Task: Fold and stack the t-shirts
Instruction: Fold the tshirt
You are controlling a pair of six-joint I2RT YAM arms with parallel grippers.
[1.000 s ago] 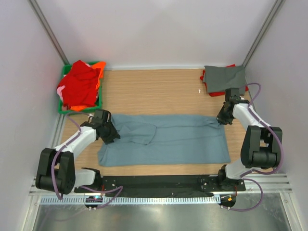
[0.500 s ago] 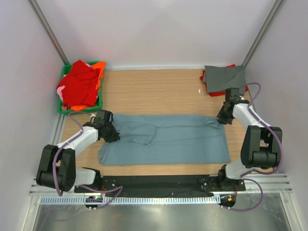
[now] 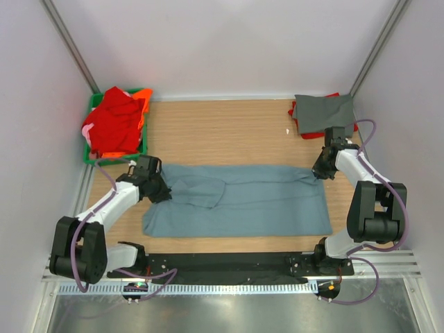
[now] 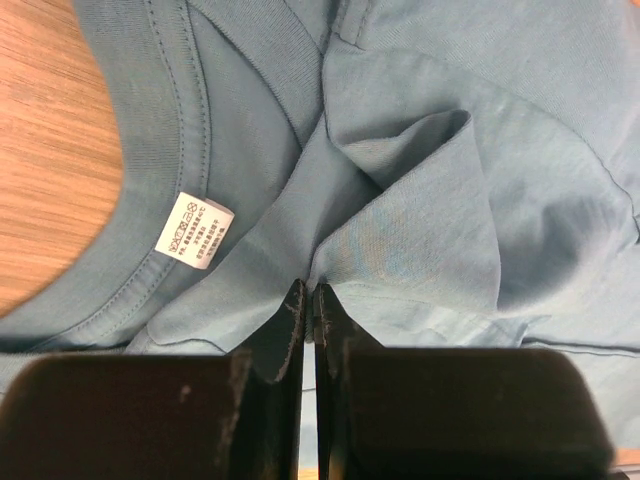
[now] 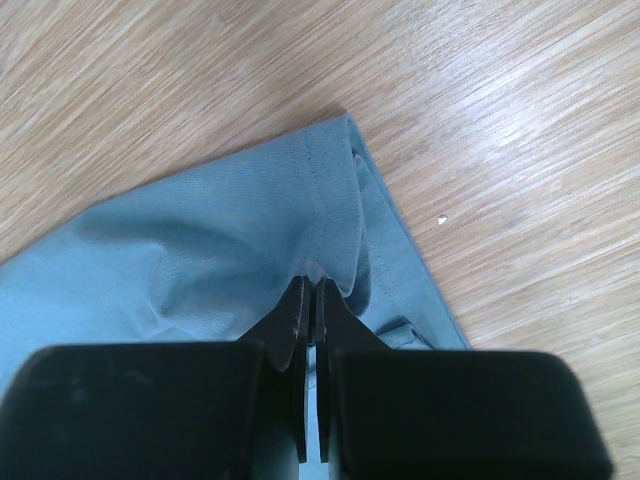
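Blue-grey t-shirt [image 3: 243,205] lay spread on the wooden table [image 3: 229,132]; left gripper [image 4: 307,296] was clamped on cloth beside its collar, right gripper [image 5: 310,288] on its hemmed edge.

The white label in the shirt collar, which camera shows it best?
Left wrist view: the label is large inside the collar. The top view is too far to show it; the right wrist sees only the hem of the t-shirt.

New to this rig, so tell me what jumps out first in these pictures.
A blue-grey t-shirt lies spread across the middle of the table, the left hand pinching its collar end and the right hand its far right corner. A bright red heap of shirts fills the green crate at far left.
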